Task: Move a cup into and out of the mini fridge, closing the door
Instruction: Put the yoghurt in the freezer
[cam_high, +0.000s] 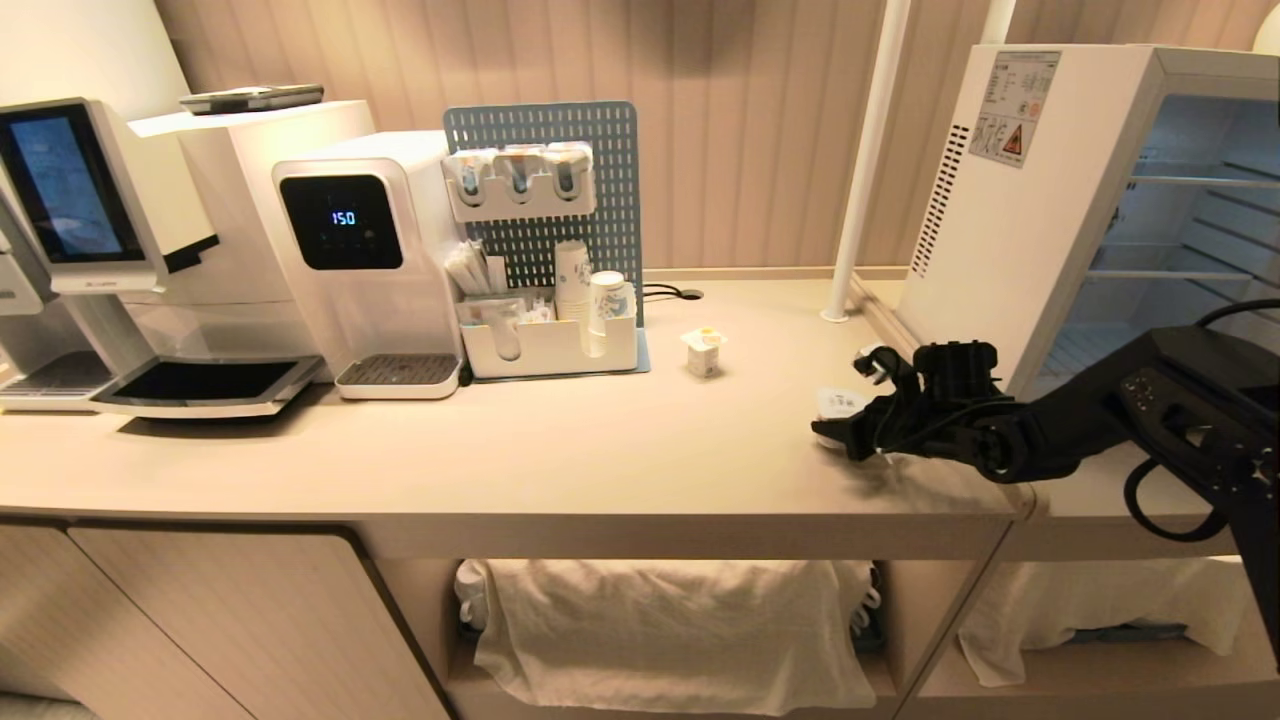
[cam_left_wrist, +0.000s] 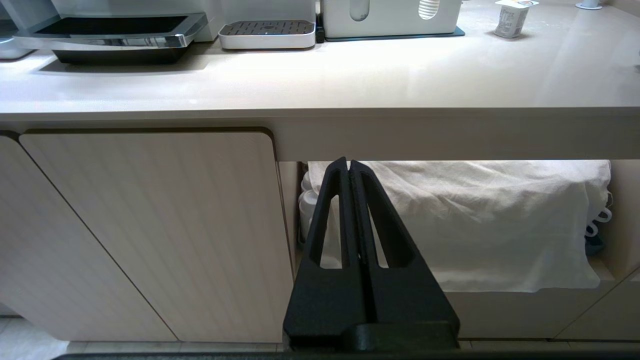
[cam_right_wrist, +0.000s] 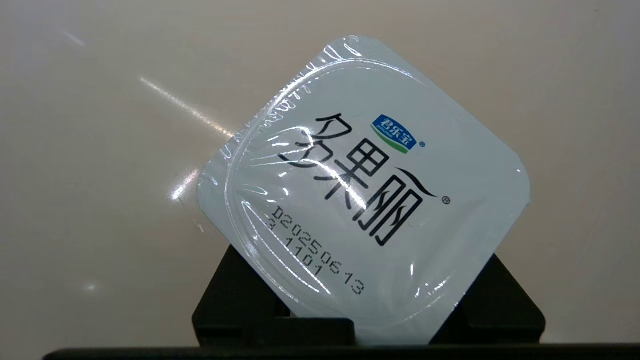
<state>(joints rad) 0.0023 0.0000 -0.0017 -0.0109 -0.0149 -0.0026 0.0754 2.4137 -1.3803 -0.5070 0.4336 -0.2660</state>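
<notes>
Filling the right wrist view, a sealed cup (cam_right_wrist: 365, 200) sits gripped in the right hand (cam_high: 838, 428).

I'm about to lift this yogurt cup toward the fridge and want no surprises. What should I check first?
1. Cup sits inside right tool: ok.
2. Cup firmly gripped: ok.
3. Lid sealed flat: ok.
4. Mini fridge open, shelves showing: ok.
5. Left tool shut, parked below countertop: ok.
6. Other cup stands apart, away from fridge: ok.
</notes>
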